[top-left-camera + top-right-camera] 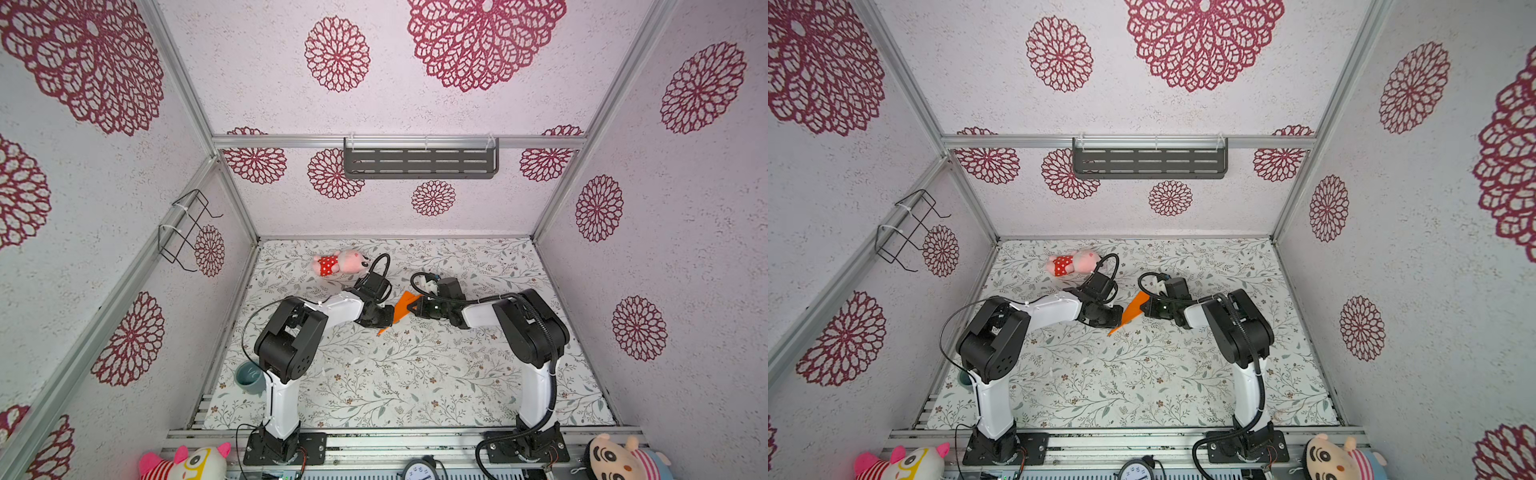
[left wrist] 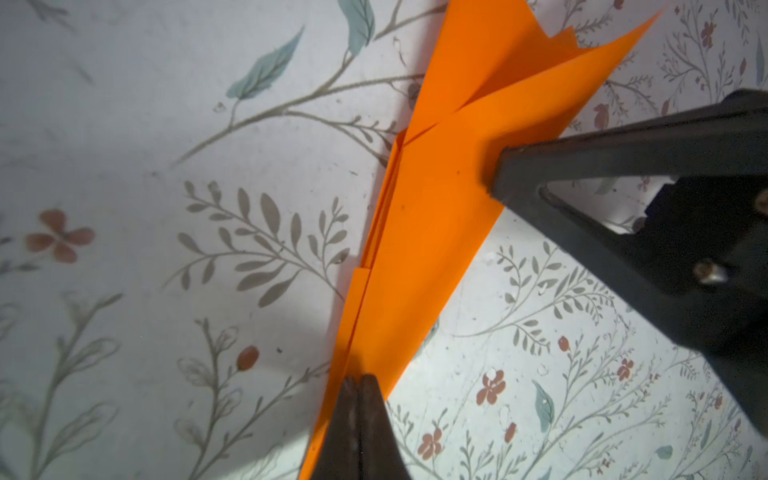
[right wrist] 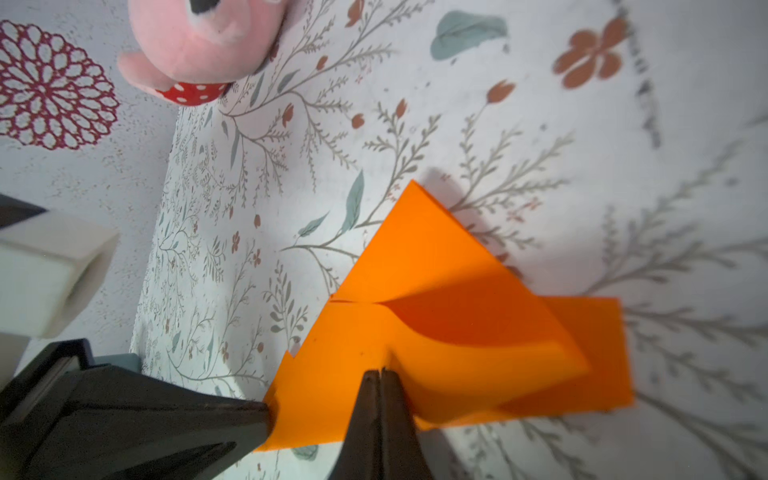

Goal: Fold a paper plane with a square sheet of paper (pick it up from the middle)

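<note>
The square sheet of paper is folded into an orange paper plane (image 1: 402, 306) (image 1: 1133, 309), a narrow dart that lies between both grippers on the middle of the floral table. Its pointed nose (image 1: 380, 331) slants toward the front left. My left gripper (image 1: 390, 318) (image 2: 359, 378) is shut on the plane's narrow part (image 2: 428, 232), along its fold. My right gripper (image 1: 412, 308) (image 3: 380, 372) is shut on one wing edge (image 3: 436, 266) near the wide tail, where the layers spread apart. Each wrist view shows the other gripper's fingers (image 2: 498, 174) (image 3: 266, 415) on the paper.
A pink plush toy (image 1: 340, 262) (image 3: 195, 41) in red dotted shorts lies behind the grippers at the back of the table. A grey cup (image 1: 249, 376) stands by the left arm's base. A dark shelf (image 1: 419, 160) and a wire rack (image 1: 187, 228) hang on the walls.
</note>
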Motion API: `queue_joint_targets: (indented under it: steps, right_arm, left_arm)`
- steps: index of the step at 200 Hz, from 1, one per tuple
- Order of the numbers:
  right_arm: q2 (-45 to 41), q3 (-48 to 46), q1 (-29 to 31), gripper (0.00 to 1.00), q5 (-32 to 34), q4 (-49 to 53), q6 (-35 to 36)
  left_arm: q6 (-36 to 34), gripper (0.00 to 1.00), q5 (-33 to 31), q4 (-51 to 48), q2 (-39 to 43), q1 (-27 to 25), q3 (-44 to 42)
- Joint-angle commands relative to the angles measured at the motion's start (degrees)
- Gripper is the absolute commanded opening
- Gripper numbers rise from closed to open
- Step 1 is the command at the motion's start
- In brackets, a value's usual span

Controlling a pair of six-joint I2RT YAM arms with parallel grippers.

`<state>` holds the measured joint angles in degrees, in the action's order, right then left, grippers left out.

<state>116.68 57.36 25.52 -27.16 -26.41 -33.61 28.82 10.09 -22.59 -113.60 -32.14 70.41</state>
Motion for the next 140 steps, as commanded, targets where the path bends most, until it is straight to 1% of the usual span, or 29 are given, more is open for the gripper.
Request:
queue_joint_targets:
  steps: [1,37,86,109,140]
  right_arm:
    - [1.9,-2.6,-2.1,0.0,3.4,0.3,-0.1]
    - [2.6,-2.7,-4.0,0.0,3.9,0.3,-0.3]
    - [2.9,-3.1,-8.0,0.0,4.8,-0.3,-1.6]
    - [0.8,-3.2,-9.4,0.01,4.9,-0.9,-1.3]
    - [-5.2,-3.4,-8.3,0.01,2.9,-1.1,0.9]
  left_arm:
    - [-0.7,0.0,-1.5,-6.2,-2.7,0.1,-2.6]
    - [-0.7,0.0,-1.5,-6.2,-2.5,0.1,-2.8]
    - [-0.9,0.0,-1.5,-6.3,-2.2,0.1,-3.0]
    - [-0.9,0.0,-1.5,-6.3,-2.1,0.1,-3.0]
    - [-0.9,0.0,-1.4,-6.4,-2.2,0.1,-2.8]
